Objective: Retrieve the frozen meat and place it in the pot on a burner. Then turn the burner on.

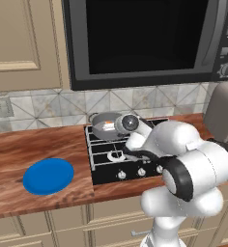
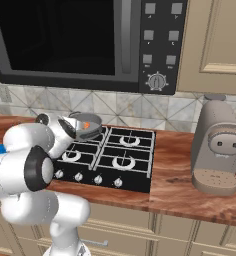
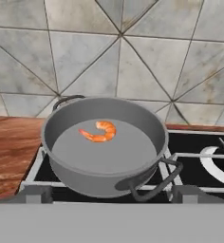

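Nearest the hand camera, the pot [image 3: 104, 147] sits on the back-left burner [image 1: 105, 136] and holds the frozen meat [image 3: 99, 131], upper left of its floor. Knobs [image 1: 141, 172] line the cooktop's lower edge, below the arm. Whether the tool is apart or together, I cannot tell.

The frozen meat [image 3: 99, 131] lies in the pot [image 3: 104, 173], directly ahead of the hand camera; the pot sits on the cooktop [image 3: 199, 163], wall behind.
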Robot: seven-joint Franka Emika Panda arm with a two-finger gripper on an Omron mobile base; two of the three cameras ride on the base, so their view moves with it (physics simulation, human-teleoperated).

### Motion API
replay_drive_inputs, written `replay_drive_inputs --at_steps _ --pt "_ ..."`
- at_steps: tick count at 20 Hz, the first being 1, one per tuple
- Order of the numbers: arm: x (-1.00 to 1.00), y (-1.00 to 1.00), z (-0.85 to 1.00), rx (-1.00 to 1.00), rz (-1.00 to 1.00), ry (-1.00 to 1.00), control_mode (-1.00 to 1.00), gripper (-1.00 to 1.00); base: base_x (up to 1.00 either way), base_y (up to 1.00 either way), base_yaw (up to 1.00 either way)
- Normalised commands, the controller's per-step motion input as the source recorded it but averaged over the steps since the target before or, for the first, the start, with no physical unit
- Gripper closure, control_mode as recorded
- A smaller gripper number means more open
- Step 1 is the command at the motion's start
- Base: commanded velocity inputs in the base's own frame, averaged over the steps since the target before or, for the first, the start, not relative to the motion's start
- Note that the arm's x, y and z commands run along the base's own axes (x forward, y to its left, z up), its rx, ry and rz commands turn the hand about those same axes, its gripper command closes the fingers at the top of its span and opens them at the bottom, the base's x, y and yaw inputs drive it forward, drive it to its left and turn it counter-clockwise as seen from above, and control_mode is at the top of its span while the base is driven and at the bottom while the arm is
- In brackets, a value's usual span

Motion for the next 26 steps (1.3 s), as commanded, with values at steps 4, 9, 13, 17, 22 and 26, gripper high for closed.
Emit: replay_drive_inputs --at_steps 4,9,13,17,22,26 --pt "-1.00 0.00 0.34 0.00 -0.01 -0.08 -1.00 -1.00 0.00 0.00 0.00" --pt "-0.88 0.00 0.61 0.00 -0.05 -0.02 -1.00 -1.00 0.00 0.00 0.00" --pt "-0.70 0.00 0.73 0.00 -0.04 0.00 -1.00 -1.00 0.00 0.00 0.00" --pt "-0.45 -0.05 0.29 0.00 -0.05 0.08 -1.00 -1.00 0.00 0.00 0.00" --pt "-0.03 -0.09 -0.01 0.04 -0.01 0.24 -1.00 -1.00 0.00 0.00 0.00" --pt "0.00 0.00 0.00 0.06 0.00 0.45 -1.00 -1.00 0.00 0.00 0.00"
